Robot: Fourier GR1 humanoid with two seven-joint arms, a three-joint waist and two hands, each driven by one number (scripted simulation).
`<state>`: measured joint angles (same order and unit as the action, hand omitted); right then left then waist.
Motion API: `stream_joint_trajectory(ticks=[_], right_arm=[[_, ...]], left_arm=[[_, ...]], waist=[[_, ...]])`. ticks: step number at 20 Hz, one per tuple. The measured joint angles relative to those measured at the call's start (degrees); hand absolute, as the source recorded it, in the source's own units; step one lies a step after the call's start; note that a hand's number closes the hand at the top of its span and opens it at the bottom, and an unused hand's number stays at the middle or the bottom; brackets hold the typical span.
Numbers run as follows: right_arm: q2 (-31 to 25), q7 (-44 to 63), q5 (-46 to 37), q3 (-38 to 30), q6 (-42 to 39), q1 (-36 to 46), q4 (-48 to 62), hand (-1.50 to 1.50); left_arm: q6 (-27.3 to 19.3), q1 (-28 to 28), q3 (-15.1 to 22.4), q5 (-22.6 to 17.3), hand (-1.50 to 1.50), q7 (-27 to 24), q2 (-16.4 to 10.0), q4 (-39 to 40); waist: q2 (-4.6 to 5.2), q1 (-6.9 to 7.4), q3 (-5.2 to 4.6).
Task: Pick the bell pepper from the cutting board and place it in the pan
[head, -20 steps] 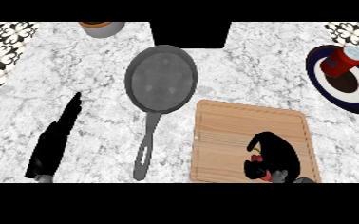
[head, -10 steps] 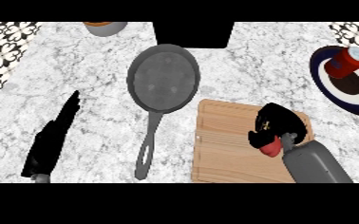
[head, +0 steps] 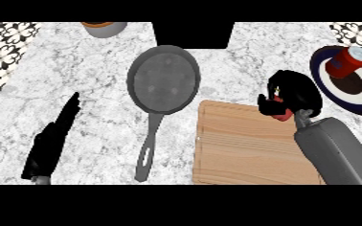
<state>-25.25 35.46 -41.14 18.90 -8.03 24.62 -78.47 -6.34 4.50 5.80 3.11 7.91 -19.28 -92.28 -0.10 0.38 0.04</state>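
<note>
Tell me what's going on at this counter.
The robot's right hand has its fingers curled round the red bell pepper, over the cutting board's upper right corner. The pan sits to the board's left with nothing in it, so the pepper is not yet placed. The left hand rests open at the lower left.

You're looking at a white bench (head: 84, 76) veined in grey, a dark grey pan (head: 164, 79) and a pale wooden board (head: 244, 146) with straight grain lines. The pepper (head: 283, 116) shows red under your black right hand (head: 293, 93). The left hand (head: 53, 141) is black too, and the plate (head: 322, 72) is navy.
</note>
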Motion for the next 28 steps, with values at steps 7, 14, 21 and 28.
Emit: stream_joint_trajectory(ticks=[7, 14, 21, 28], right_arm=[[1.7, -6.8, -6.9, 0.6, 10.1, 7.5, -3.4, 1.5], [10.9, -8.9, -6.9, -1.1, 11.9, 18.4, 3.8, 1.5], [20.8, -13.3, -5.2, -5.1, 17.1, 28.5, 21.5, 1.5], [24.4, -15.6, 1.9, -4.5, 22.6, 37.6, 39.9, 1.5]], left_arm=[[0.4, -0.6, -0.1, 0.5, 0.0, 0.2, 0.1, 0.0], [0.6, -0.6, -0.1, 1.6, 0.0, -0.9, 1.3, 1.2], [1.6, -1.2, -0.5, 1.9, 0.0, -0.7, 1.8, 1.3], [2.0, -3.1, 1.1, 3.1, 0.0, -0.1, 2.9, 0.9]], waist=[[0.1, 0.36, -0.02], [0.27, 0.76, -0.04], [0.54, 1.45, -0.04], [1.2, 3.87, -0.05]])
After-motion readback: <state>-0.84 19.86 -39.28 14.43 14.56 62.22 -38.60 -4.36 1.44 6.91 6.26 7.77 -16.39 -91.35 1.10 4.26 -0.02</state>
